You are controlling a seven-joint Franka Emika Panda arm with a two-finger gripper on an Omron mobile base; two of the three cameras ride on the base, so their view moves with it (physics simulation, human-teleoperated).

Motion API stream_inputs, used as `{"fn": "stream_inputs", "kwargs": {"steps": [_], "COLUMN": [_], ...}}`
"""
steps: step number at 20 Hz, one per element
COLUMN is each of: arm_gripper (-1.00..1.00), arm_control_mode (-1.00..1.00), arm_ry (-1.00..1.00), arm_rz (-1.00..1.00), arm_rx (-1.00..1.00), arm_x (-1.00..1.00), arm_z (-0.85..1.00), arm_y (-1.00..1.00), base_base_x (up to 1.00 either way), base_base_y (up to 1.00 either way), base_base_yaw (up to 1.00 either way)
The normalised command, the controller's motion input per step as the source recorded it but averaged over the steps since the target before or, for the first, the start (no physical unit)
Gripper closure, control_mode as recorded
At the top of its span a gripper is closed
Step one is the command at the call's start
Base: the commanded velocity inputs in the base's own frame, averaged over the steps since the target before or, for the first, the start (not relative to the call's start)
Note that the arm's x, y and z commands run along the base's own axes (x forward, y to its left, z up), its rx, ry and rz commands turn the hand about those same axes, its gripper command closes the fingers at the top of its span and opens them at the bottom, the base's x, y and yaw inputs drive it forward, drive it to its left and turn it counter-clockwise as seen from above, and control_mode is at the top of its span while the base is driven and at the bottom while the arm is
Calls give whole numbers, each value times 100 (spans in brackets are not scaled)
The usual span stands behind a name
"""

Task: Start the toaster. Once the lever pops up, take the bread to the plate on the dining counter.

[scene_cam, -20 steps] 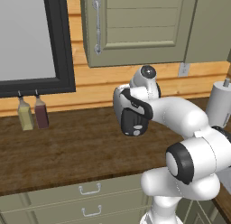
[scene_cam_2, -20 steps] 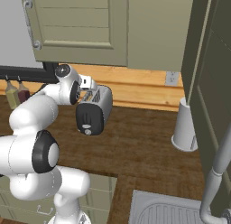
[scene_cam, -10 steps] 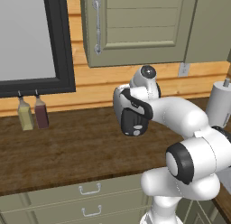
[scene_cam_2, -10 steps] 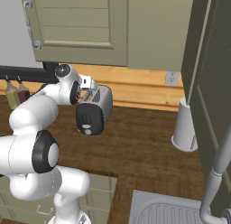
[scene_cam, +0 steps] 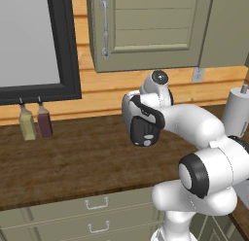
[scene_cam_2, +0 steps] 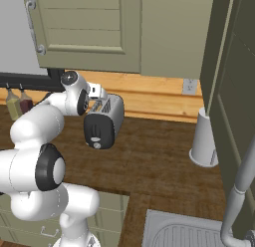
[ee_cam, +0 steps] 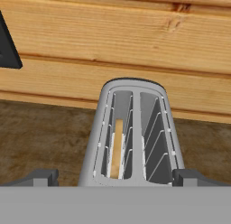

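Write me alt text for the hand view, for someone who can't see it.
Looking down along the open claw into a silver two-slot toaster on a dark wood counter, with a tan slice of bread sitting low in its left slot and the right slot empty. A wall of pale horizontal wood planks rises behind it.

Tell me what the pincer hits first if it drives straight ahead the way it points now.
Most likely the toaster: the open pincer looks along its slotted top, fingertips straddling its near end. The bread sits down in the left slot. How near they are is unclear.
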Motion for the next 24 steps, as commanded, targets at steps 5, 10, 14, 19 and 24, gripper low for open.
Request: {"fn": "stream_inputs", "kwargs": {"steps": [5,10,14,19,24], "arm_gripper": [-100,-100,-100,-100,-100], "arm_control_mode": [-100,-100,-100,-100,-100], "arm_ry": [0,0,0,0,0], "arm_rz": [0,0,0,0,0], "arm_rx": [0,0,0,0,0], "arm_x": [0,0,0,0,0], "arm_z": [0,0,0,0,0], "arm_y": [0,0,0,0,0], "base_base_x": [0,0,0,0,0], "base_base_y": [0,0,0,0,0], "base_base_yaw": [0,0,0,0,0]}}
